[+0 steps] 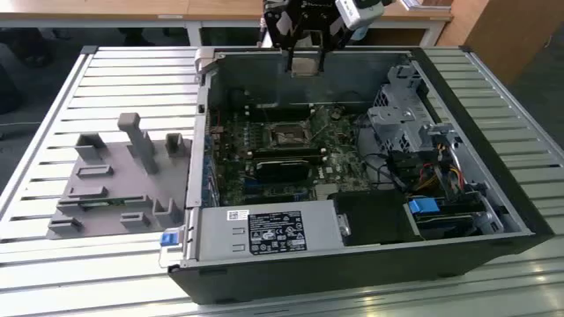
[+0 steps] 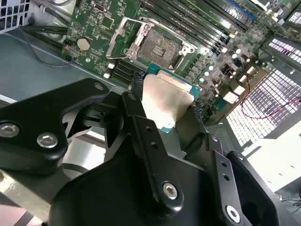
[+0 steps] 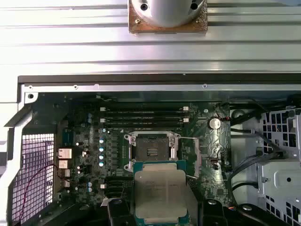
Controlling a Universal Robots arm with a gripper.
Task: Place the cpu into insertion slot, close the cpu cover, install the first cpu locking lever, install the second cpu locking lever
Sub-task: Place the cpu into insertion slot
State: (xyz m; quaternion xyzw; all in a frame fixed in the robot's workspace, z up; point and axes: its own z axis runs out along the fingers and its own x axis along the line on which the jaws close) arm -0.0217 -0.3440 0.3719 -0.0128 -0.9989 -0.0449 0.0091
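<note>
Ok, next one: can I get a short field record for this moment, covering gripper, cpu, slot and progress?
gripper: gripper above the open computer case, shut on the cpu
cpu: cpu held in the air, silvery top showing in both wrist views, clear of the green board
insertion slot: insertion slot empty, dark centre exposed
progress: cpu not yet placed in the slot

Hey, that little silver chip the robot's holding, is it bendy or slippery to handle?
The chip looks flat with a metal top, so probably stiff. That smooth, shiny face could slip in the hand. Being small and thin, it is likely light.
</note>
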